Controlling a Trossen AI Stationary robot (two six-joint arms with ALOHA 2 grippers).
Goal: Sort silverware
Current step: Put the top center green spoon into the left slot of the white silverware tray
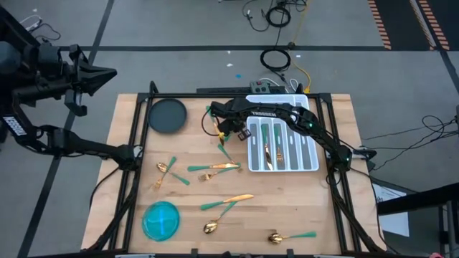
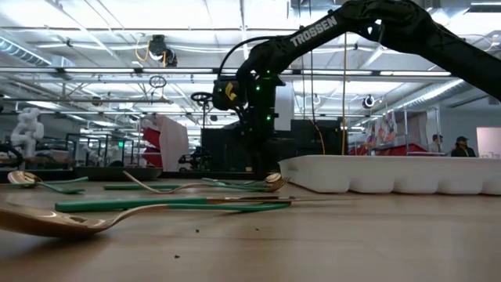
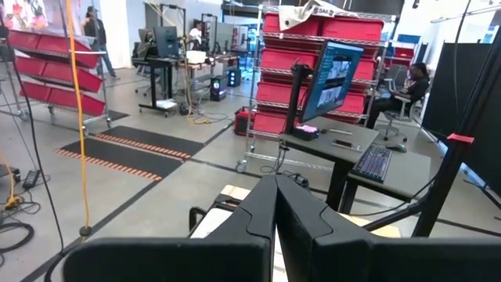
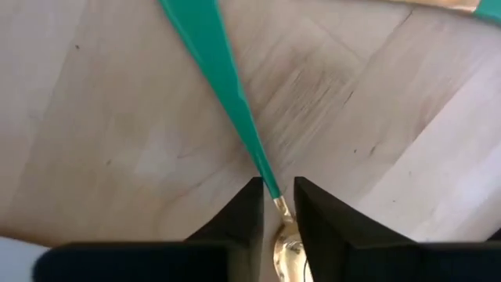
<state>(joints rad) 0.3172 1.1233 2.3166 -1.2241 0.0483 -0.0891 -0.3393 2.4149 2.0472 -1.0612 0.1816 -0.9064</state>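
My right gripper (image 1: 226, 135) points down at the wooden table just left of the white compartmented tray (image 1: 283, 170). It is slightly open around one piece of silverware (image 4: 235, 102), which has a slim teal handle and a gold head and lies on the wood. More gold-and-teal silverware lies scattered on the table (image 1: 215, 167) (image 1: 166, 172) (image 1: 228, 202) (image 1: 290, 236), and several pieces lie in the tray's compartments. My left gripper (image 1: 107, 73) waits shut, held high beyond the table's far left corner. My right gripper has the piece loosely at its thin neck (image 4: 275, 196), where the teal handle meets the gold head, between its two fingers. The fingers (image 4: 243, 223) come from above, pointing steeply down, and lie across the piece. The handle rests flat on the table.
A dark round plate (image 1: 167, 115) sits at the far left of the table and a round blue bowl (image 1: 161, 220) at the near left. Black frame rails run along the table's left and right sides. Bare wood lies between the scattered pieces and the tray.
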